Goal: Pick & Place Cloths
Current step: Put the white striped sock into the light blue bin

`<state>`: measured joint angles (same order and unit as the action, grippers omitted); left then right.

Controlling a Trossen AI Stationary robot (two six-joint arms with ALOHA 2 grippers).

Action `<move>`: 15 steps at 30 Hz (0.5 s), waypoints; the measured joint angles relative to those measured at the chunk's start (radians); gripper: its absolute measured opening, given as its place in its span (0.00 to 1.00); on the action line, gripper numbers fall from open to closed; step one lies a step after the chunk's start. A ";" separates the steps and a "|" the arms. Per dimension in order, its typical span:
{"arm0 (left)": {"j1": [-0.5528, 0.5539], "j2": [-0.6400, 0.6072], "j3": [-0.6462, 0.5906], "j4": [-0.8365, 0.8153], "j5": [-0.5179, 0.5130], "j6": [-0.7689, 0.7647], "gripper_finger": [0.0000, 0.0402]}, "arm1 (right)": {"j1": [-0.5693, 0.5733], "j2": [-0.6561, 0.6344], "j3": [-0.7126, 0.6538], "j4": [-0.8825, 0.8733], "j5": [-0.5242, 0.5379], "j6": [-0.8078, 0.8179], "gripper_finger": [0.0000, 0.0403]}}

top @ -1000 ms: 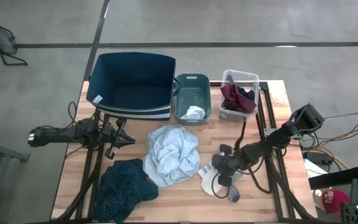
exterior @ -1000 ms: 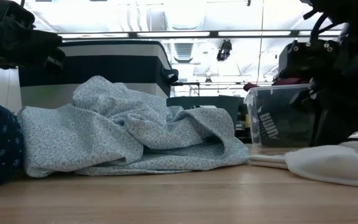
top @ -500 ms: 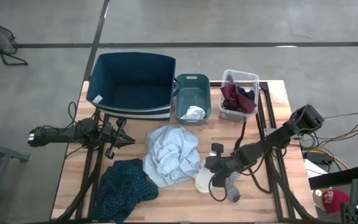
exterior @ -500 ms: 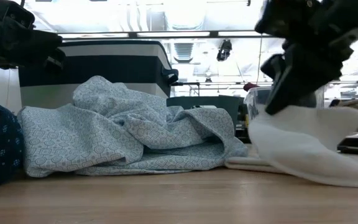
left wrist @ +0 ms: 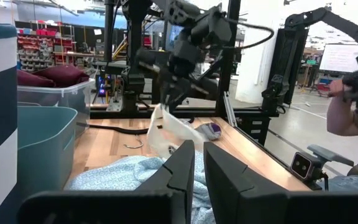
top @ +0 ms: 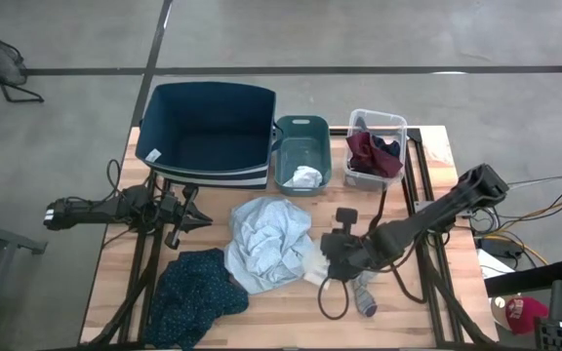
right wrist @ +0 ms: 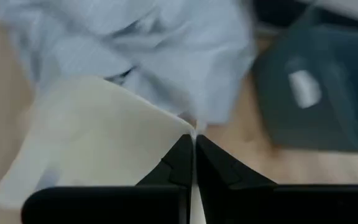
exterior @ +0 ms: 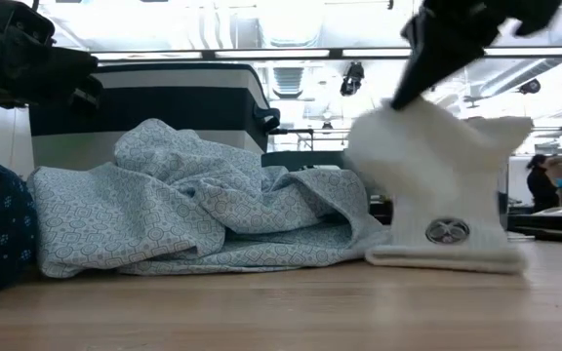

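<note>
My right gripper (top: 326, 261) is shut on a white cloth (exterior: 437, 185) just right of the pale blue-grey cloth (top: 266, 239), which lies crumpled mid-table. The white cloth also shows in the left wrist view (left wrist: 166, 127). A dark teal patterned cloth (top: 195, 292) lies at the near left. Maroon and navy cloths (top: 371, 151) sit in the clear bin, and a small white cloth (top: 304, 177) sits in the teal bin. My left gripper (top: 206, 220) waits at the table's left, shut and empty. My right gripper pinches the white cloth's upper edge (right wrist: 180, 127) between its two fingers, coming from above and from the table's right. The cloth hangs below the fingers, drawn up into a peak, and its lower end (exterior: 447, 258) rests on the table.
A large blue bin (top: 208, 132), a teal bin (top: 302, 146) and a clear bin (top: 377, 125) stand along the far edge. A small grey piece (top: 365, 298) and a black cable loop (top: 332, 304) lie near the right arm. A person (left wrist: 353, 93) stands beyond the table.
My right gripper has gone up and toward the table's left with the white cloth. The cloth, which lay flat on the table, is now pulled up into a peak beside the blue-grey cloth, with only its lower end on the table.
</note>
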<state>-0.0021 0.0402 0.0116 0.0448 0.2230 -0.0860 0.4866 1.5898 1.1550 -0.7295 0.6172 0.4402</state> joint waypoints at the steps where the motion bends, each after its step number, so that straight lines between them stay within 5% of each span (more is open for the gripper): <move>1: 0.000 0.000 0.000 0.000 0.000 0.000 0.10 | 0.000 0.000 0.020 -0.013 0.025 -0.010 0.02; 15: 0.000 0.000 0.000 0.000 0.000 0.000 0.10 | -0.018 -0.001 0.256 -0.023 0.243 -0.337 0.02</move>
<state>-0.0021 0.0402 0.0116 0.0444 0.2230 -0.0863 0.4686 1.5887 1.4114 -0.7526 0.8599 0.1028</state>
